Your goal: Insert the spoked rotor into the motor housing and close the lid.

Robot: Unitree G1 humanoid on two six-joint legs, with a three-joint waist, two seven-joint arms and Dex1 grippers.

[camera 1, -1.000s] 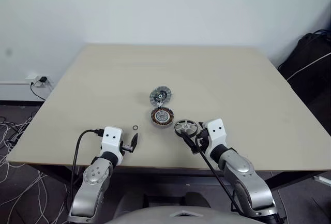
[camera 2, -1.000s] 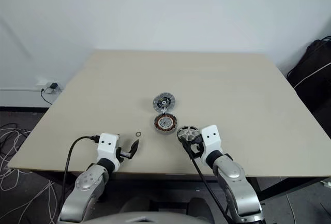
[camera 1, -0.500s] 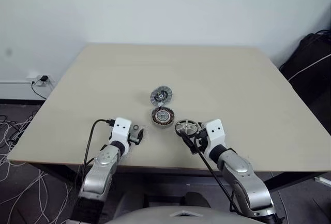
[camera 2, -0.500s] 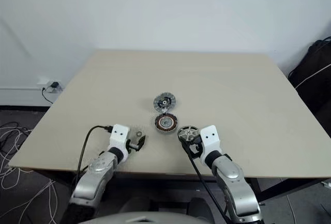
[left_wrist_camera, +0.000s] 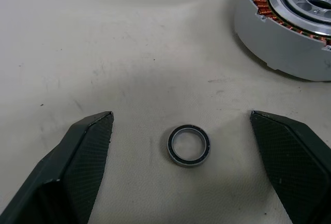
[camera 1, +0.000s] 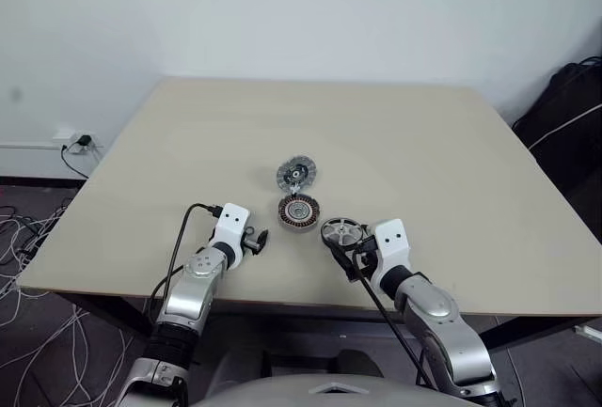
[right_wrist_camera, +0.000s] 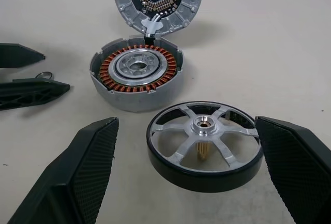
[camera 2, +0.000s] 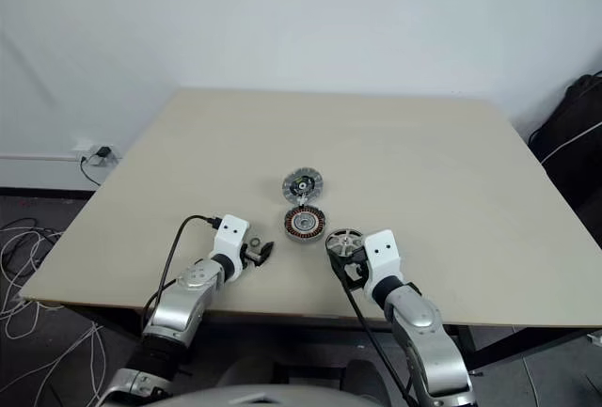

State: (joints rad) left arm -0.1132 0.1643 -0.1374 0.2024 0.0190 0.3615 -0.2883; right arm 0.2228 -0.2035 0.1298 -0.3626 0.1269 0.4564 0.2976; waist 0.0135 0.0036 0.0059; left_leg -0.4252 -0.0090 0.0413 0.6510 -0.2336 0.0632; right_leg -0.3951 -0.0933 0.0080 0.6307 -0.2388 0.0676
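1. Spoked metal rotor wheel with dark rim (right_wrist_camera: 204, 144) sits on the beige table (camera 1: 423, 153) between the right gripper (right_wrist_camera: 186, 182) fingers, which are wide apart; copper-wound housing (right_wrist_camera: 137, 76) is just beside it.
2. Left gripper (left_wrist_camera: 181, 146), fingers also apart, straddles a tiny loose ring (left_wrist_camera: 189, 145); I'd pick that up.
3. Pinch the rim evenly, keep it level.

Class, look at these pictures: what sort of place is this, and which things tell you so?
Probably a robotics lab or workshop: a plain table against a bare wall holds motor parts, a housing, rotor and lid, with loose cables on the floor.
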